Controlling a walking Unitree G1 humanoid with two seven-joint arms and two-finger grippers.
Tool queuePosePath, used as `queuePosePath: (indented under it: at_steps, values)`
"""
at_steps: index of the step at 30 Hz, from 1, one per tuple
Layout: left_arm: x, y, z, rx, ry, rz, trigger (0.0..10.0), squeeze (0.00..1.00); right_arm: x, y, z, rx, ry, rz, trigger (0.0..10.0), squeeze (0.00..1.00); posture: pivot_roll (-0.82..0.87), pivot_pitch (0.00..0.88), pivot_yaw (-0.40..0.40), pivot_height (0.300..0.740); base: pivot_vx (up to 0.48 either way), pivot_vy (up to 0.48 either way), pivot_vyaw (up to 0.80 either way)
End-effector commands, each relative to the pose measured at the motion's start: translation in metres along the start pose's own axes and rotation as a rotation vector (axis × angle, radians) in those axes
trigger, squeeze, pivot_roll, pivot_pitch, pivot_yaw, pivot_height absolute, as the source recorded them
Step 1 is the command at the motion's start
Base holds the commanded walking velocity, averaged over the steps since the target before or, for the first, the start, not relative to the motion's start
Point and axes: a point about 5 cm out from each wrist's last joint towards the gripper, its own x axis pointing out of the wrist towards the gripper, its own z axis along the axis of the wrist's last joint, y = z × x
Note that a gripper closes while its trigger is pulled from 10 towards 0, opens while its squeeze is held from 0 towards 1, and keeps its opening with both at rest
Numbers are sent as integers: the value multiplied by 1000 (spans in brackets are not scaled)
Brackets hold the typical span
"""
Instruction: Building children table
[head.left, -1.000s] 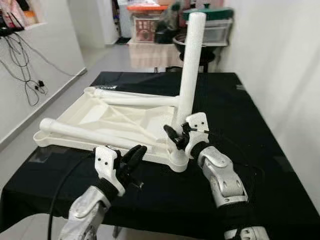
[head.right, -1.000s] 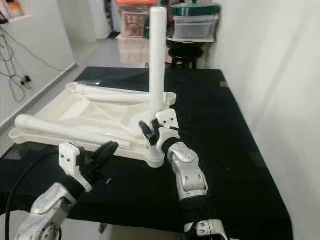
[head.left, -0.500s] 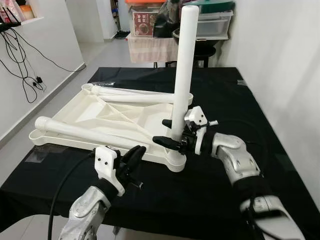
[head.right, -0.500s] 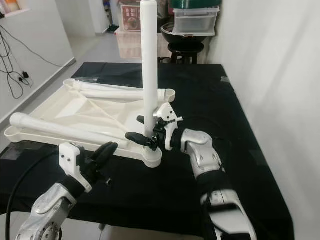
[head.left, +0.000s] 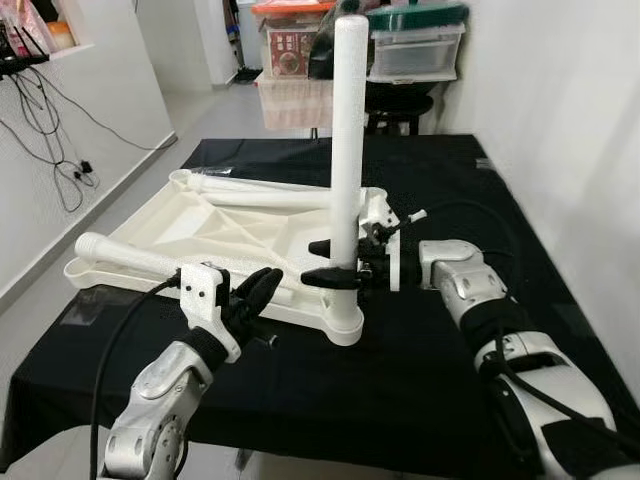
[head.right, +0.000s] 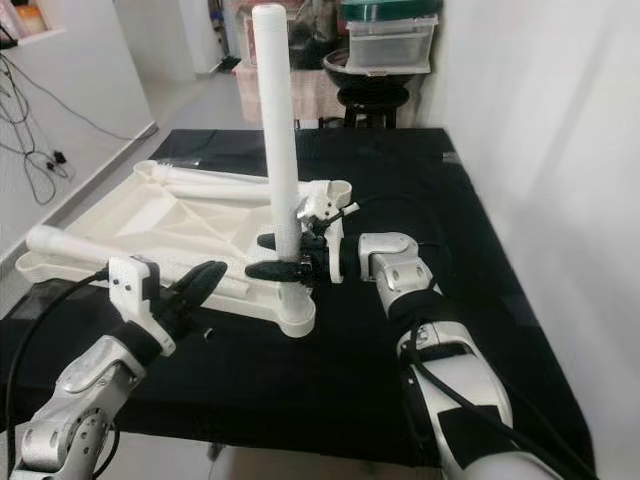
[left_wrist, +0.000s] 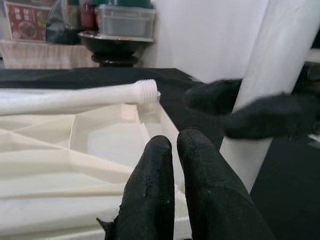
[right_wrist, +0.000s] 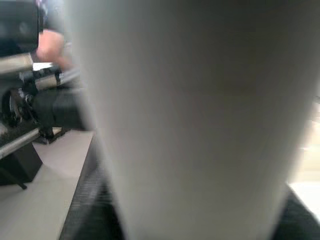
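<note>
Since earlier frame right gripper (head.left: 333, 263) swung level, fingers clasping upright leg (head.left: 346, 150) low, axis vertical between jaws (socketed in tabletop (head.left: 215, 225) corner). Left gripper (head.left: 250, 298) closed, near, idle.

Right arm reaches in from the right, forearm roughly level, wrist turned so the right gripper (head.left: 335, 264) points toward the robot's left. Its two black fingers (head.left: 322, 280) sit either side of the upright table leg (head.left: 347, 150), low on the shaft, clamped on it. Left arm is bent up from lower left, left gripper (head.left: 258, 292) hovering, fingers (left_wrist: 150, 200) pressed together, holding nothing.
</note>
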Motion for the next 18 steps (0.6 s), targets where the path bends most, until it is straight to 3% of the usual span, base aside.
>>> queuePosePath:
  at_steps: [1, 8, 11, 12, 13, 14, 16, 17, 18]
  values:
    - [-3, 3, -4, 0, 16, 11, 10000, 0, 6, 2, 1, 2, -14, 23, 0, 0, 40, 0, 52, 740, 0, 0, 0]
    - [-4, -4, -7, 1, 9, 14, 10000, 0, -11, -5, -16, -24, 7, -174, 0, 0, 19, 0, 2, 740, 0, 0, 0]
    - [-6, -5, -4, 5, 1, 24, 10000, 0, -26, 6, -34, 8, -14, -249, 0, 0, -2, 0, -9, 740, 0, 0, 0]
    - [-8, -6, -2, 7, 2, 30, 10000, 0, -31, 17, -50, 46, 11, -381, 0, 0, -12, 0, -20, 740, 0, 0, 0]
    - [-8, -6, -2, 7, 2, 30, 10000, 0, -31, 17, -50, 46, 11, -381, 0, 0, -12, 0, -20, 740, 0, 0, 0]
    - [-12, -7, -1, 12, 10, 31, 10000, 0, -38, 23, -64, 88, 62, -675, 0, 0, -13, 0, -22, 740, 0, 0, 0]
    - [-12, -7, -1, 12, 10, 31, 10000, 0, -38, 23, -64, 88, 62, -675, 0, 0, -13, 0, -22, 740, 0, 0, 0]
    - [-15, -8, 0, 17, 19, 28, 10000, 0, -57, 29, -77, 166, 114, -1061, 0, 0, -24, 0, -16, 740, 0, 0, 0]
    - [-15, -8, 0, 17, 19, 28, 10000, 0, -57, 29, -77, 166, 114, -1061, 0, 0, -24, 0, -16, 740, 0, 0, 0]
